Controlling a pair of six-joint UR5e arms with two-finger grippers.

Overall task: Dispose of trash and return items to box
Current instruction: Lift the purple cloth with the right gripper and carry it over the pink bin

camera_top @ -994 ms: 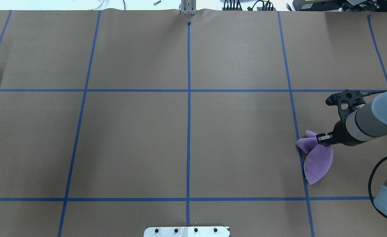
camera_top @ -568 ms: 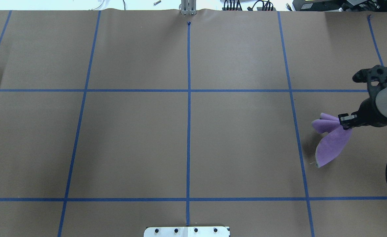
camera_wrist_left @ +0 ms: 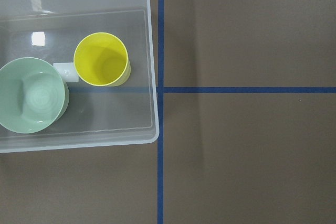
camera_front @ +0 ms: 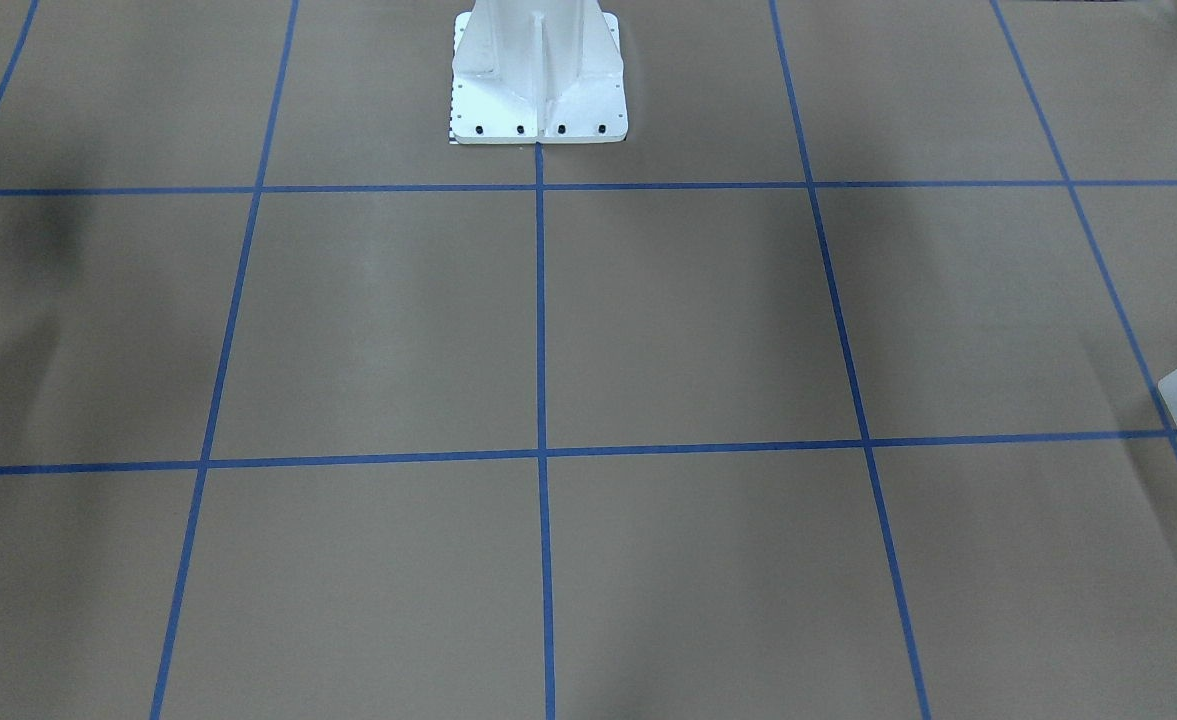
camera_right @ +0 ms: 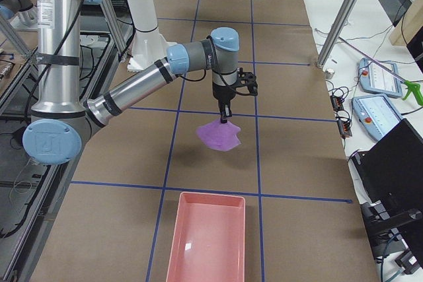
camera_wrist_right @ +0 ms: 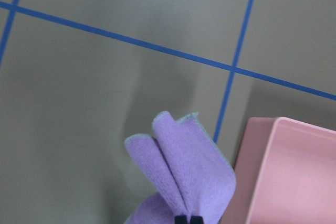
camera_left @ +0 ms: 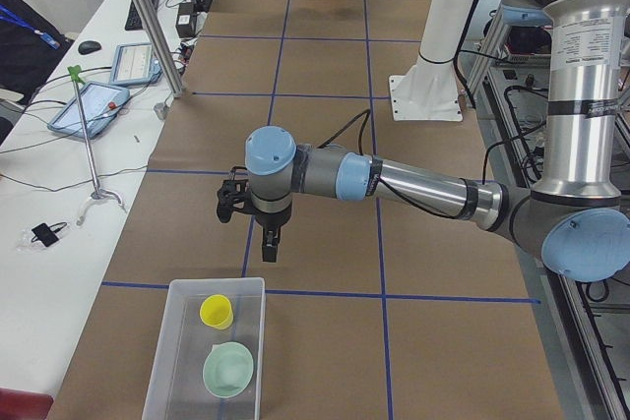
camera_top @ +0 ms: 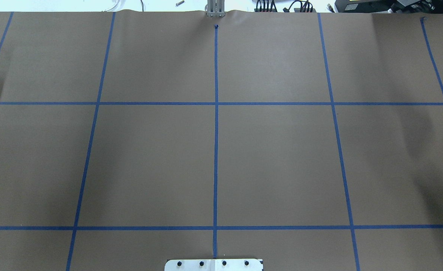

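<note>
A purple cloth (camera_wrist_right: 181, 177), the trash, hangs folded from my right gripper (camera_wrist_right: 188, 219), which is shut on its top edge. In the exterior right view the cloth (camera_right: 220, 137) dangles above the brown paper, short of a pink bin (camera_right: 207, 236). The frosted box (camera_wrist_left: 152, 51) holds the yellow cup (camera_wrist_left: 101, 59) and the mint-green bowl (camera_wrist_left: 32, 94), both upright. My left gripper (camera_left: 269, 243) hovers just beyond the box's (camera_left: 177, 341) far end; I cannot tell whether it is open or shut.
The pink bin's corner (camera_wrist_right: 283, 177) lies right beside the hanging cloth. The white robot base (camera_front: 538, 80) stands at the table's near middle edge. Blue tape lines grid the brown paper. Tablets and a pole stand along the operators' side (camera_left: 98, 105).
My right arm carried the purple cloth rightward and farther back, out of the overhead view. The cloth stays held in the gripper.
</note>
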